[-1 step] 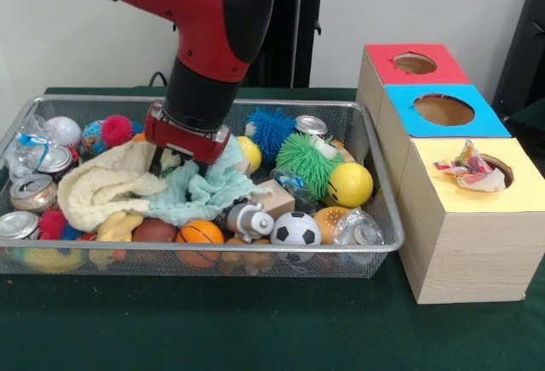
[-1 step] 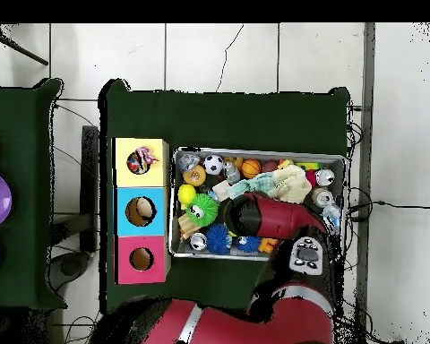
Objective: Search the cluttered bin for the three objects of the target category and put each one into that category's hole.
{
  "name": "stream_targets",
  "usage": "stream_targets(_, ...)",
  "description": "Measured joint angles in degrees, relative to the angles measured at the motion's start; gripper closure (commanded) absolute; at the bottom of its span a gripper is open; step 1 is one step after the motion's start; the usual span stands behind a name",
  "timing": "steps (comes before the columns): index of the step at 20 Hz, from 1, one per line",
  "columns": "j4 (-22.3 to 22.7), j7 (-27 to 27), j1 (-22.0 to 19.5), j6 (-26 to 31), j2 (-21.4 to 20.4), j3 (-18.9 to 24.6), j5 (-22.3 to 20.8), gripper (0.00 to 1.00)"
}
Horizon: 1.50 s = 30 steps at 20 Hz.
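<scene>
The wire mesh bin (image 1: 375,171) is sitting on the green-covered table (image 1: 255,328), filled with clutter. At its left end, crushed drink cans (image 1: 32,191) are lying beside a white ball (image 1: 65,129) and a pink spiky ball (image 1: 117,129). A cream cloth (image 1: 102,188) is lying next to a mint-green cloth (image 1: 200,192), the two touching. The gripper (image 1: 174,165) is reaching down into these cloths from above; its fingertips are sinking into the fabric, and it is open, though whether it is gripping anything cannot be determined. In front of the cloths, a small basketball (image 1: 201,233) and a small soccer ball (image 1: 295,229) are resting against the near wall. Farther right, a blue spiky ball (image 1: 271,128), a green spiky ball (image 1: 308,160) and a yellow smiley ball (image 1: 350,185) are lying close together. Just right of the bin, three boxes are standing in a row: the red-topped box (image 1: 387,69), the blue-topped box (image 1: 409,120) and the yellow-topped box (image 1: 519,184). A crumpled wrapper (image 1: 468,169) is sticking out of the yellow box's hole.
</scene>
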Motion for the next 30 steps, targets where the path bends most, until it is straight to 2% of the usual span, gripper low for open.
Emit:
stream_targets(6, 0.02, 0.0, -7.18, -1.21, -0.63, 6.34, -0.04, 0.0)
stream_targets(7, 0.04, 0.0, -8.43, -1.19, -0.93, 7.42, -0.04, 1.0)
stream_targets(11, 0.05, 0.0, -8.26, -1.18, -0.95, 7.35, -0.07, 1.0)
stream_targets(14, 0.09, 0.0, -6.49, -1.19, -0.93, 6.47, -0.07, 1.0)
stream_targets(19, 0.1, 0.0, -1.18, -1.23, -0.89, 2.85, -0.08, 1.0)
stream_targets(20, 0.13, 0.0, 1.34, -1.21, -1.06, 1.13, -0.09, 1.0)
stream_targets(23, 0.31, 0.0, 3.8, -1.21, -1.65, -0.4, -0.09, 1.0)
stream_targets(27, 1.23, 0.0, 8.19, -1.07, -4.72, -2.41, -0.08, 1.0)
stream_targets(29, 1.48, 0.0, 8.93, -0.88, -5.63, -2.6, -0.07, 1.0)
stream_targets(30, 1.92, 0.0, 10.16, -0.14, -7.57, -2.75, 0.03, 1.0)
